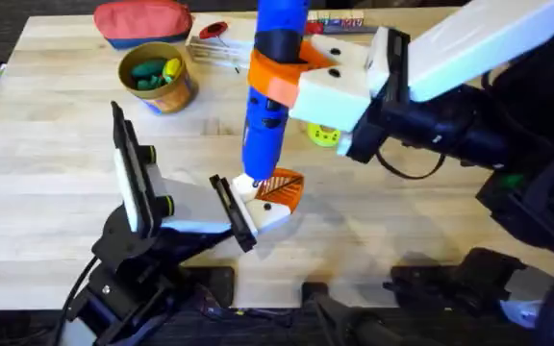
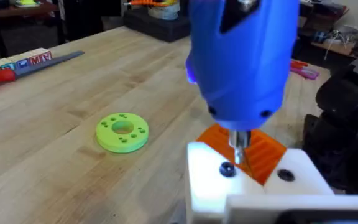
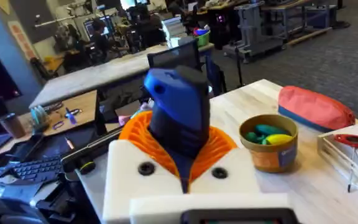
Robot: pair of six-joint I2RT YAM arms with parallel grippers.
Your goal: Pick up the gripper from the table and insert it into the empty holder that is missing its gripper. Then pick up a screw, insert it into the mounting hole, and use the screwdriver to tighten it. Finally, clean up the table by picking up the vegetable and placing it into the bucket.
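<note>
The right gripper (image 1: 301, 82) clamps the screwdriver (image 1: 267, 86) upright so its bit meets the holder (image 2: 253, 180); the left gripper's fingers are closed

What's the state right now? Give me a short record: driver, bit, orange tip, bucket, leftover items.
driver: blue screwdriver held upright in the right gripper
bit: down at the white holder, beside a dark screw head
orange tip: the gripper seated on the holder, at the left gripper
bucket: bucket holds green and yellow items
leftover: green ring, red pouch
</note>
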